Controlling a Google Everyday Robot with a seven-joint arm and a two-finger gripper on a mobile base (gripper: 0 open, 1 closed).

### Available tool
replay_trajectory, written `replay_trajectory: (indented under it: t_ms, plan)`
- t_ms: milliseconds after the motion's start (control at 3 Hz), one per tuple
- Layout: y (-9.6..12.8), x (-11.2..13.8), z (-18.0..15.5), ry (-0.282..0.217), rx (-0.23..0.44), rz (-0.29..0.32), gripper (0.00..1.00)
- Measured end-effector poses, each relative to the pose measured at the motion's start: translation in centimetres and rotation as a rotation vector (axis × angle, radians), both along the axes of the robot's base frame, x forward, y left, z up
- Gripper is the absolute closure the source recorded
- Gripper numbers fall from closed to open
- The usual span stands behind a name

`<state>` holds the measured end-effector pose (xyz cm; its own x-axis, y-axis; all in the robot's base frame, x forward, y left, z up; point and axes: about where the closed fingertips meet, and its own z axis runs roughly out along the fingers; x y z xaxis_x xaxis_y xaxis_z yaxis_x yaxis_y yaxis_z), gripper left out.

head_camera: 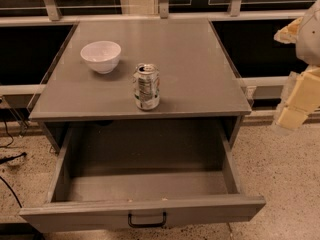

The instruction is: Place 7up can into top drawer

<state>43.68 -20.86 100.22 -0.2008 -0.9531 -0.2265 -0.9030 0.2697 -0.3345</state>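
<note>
7up can is not yet picked up, so the whole task remains. The gripper hangs at the view's right edge, beside the table and well apart from the can; it is fully open. The can stands upright near the tabletop's front edge, right of a white bowl, above the top drawer, which is pulled open.

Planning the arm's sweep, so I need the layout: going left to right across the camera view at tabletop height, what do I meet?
white bowl → 7up can → gripper, right of the table, at the picture's edge. The open top drawer spans the width below, so it has no place in the order.
</note>
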Motion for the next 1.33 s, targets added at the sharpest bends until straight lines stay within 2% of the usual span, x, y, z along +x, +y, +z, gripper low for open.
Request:
replay_trajectory:
  t_ms: [333, 667, 1000, 1333]
  plan:
    - [0.2, 0.2, 0.0, -0.007, 0.01, 0.001, 0.0]
    - [1.4, 1.6, -0.6, -0.033, 0.071, 0.0, 0.0]
    - [2.6, 3.8, -2.0, -0.057, 0.179, -0.003, 0.0]
    - [3.6, 5.7, -2.8, -0.051, 0.225, 0.011, 0.0]
